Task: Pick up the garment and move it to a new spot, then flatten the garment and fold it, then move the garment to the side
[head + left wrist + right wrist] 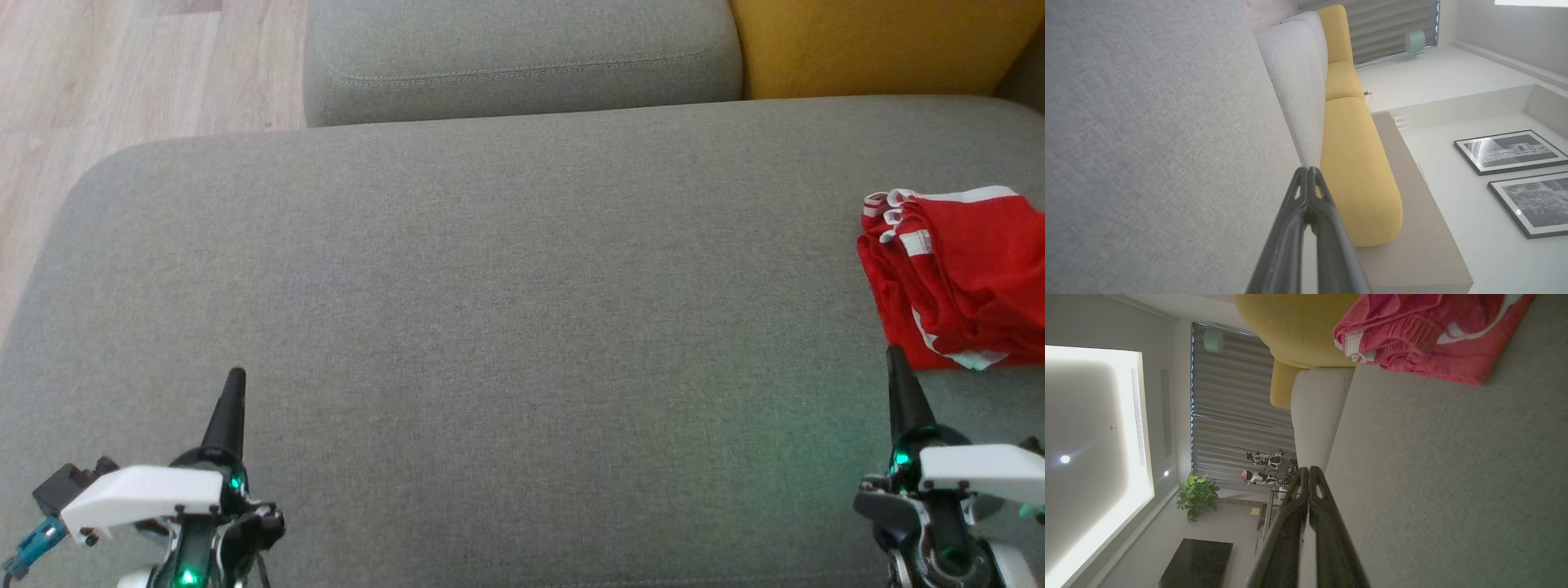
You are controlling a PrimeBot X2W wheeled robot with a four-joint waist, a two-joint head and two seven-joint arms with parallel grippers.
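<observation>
- Left gripper (234,382): both fingers pressed together to a single point, nothing between them. It sits at the lower left of the head view, over the near part of the seat, pointing toward the sofa back.
- Right gripper (896,359): fingers likewise shut tight and empty. It sits at the lower right of the head view, pointing the same way.
- Garment (963,278): red cloth with white trim, lying folded in a compact stack on the right end of the seat and cut off by the picture's right edge. In the head view the right gripper's tip stands just beside its near left corner. In the right wrist view, bare seat fabric lies between the tips and the cloth, so there is no contact.
- Seat (506,278): broad grey sofa cushion, bare between the two grippers.
- Grey back cushion (522,57): behind the seat, left of centre.
- Yellow cushion (873,45): right beside the grey one.
- Wooden floor (122,73): pale boards beyond the seat's left corner.
</observation>
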